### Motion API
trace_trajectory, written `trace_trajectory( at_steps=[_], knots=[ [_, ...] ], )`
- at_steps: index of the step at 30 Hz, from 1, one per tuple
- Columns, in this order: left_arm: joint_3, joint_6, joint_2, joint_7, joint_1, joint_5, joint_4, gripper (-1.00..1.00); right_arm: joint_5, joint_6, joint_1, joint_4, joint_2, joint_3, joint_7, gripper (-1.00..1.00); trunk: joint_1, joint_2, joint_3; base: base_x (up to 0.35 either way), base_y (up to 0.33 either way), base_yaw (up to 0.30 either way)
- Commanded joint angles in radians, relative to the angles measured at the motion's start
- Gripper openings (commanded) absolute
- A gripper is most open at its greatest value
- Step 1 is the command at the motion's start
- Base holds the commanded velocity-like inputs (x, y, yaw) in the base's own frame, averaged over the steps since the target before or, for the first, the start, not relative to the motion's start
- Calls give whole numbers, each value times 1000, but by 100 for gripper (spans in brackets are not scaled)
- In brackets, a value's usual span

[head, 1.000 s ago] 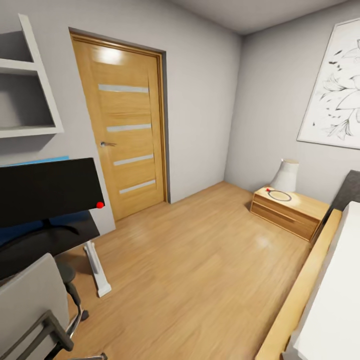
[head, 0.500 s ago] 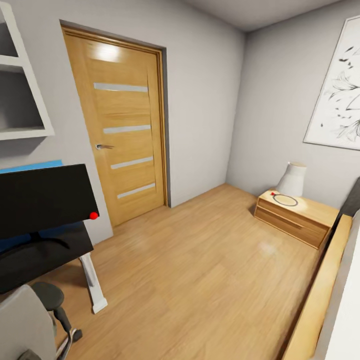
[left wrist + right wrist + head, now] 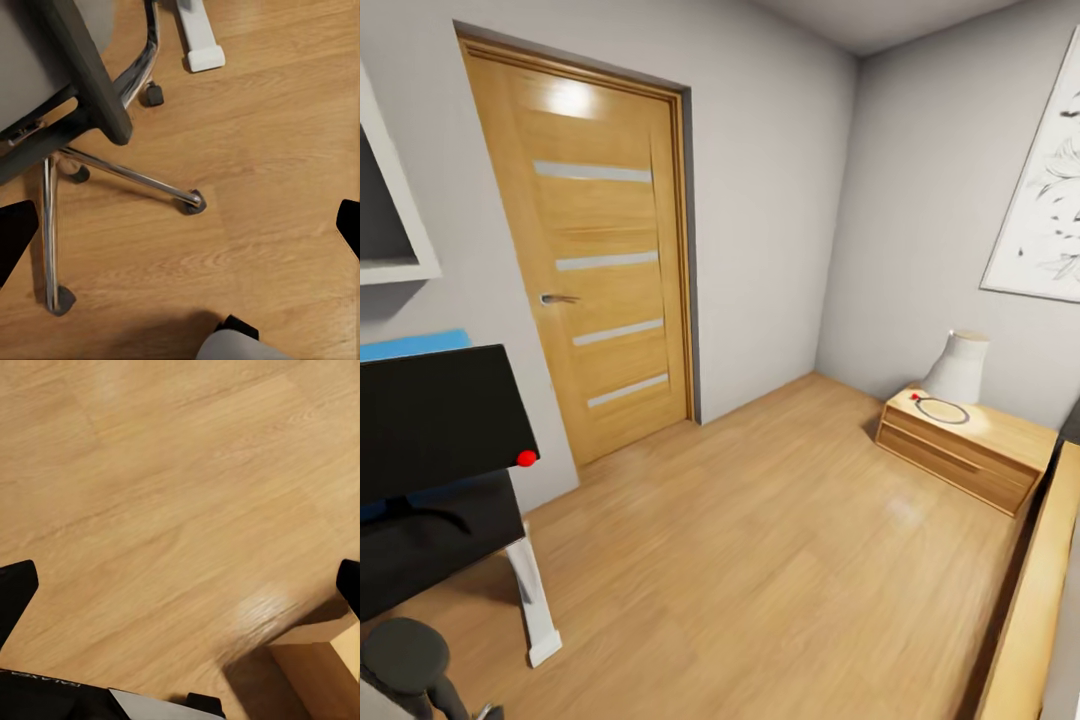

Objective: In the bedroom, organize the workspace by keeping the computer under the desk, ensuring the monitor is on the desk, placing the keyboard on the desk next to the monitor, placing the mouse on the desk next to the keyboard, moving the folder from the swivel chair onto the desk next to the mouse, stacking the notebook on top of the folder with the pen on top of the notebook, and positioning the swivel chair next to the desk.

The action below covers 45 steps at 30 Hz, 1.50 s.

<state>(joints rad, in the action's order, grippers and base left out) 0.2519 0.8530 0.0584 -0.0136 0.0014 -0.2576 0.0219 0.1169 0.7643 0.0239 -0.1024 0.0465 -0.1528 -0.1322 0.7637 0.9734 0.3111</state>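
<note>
Wooden floor [image 3: 760, 540] lies open beside desk [image 3: 430, 545]; both grippers [image 3: 180, 232] [image 3: 180, 592] spread wide, empty.

floor [image 3: 780, 560]: light wood planks, smooth, soft sheen | door [image 3: 600, 250]: warm wood grain, satin, frosted strips, metal handle | monitor [image 3: 430, 420]: matt black front | desk [image 3: 430, 545]: black top, smooth | swivel chair [image 3: 82, 112]: shiny chrome legs, black plastic casters, grey seat | bedside cabinet [image 3: 970, 450]: pale wood | walls [image 3: 760, 200]: matt grey paint

monitor [image 3: 430, 425] cut off at edge
</note>
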Motion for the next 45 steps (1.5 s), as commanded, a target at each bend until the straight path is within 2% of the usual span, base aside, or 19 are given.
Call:
trace_trajectory(
  at_steps=[1,10,34,45],
  knots=[
    [-2,1,0,-1,0,-5,1,100,10,1,1,1,0,-2,-10,100,1,1,1,328,41,0],
    [-2,-32,0,0,0,-5,1,100,10,0,1,1,0,-2,-10,100,1,1,1,329,79,0],
    [-2,-32,0,0,0,-5,1,100,10,1,1,1,1,-2,-10,100,1,1,1,329,0,0],
    [-2,-32,0,0,0,-5,1,100,10,0,1,1,1,-2,-10,100,1,1,1,329,0,168]
  ],
)
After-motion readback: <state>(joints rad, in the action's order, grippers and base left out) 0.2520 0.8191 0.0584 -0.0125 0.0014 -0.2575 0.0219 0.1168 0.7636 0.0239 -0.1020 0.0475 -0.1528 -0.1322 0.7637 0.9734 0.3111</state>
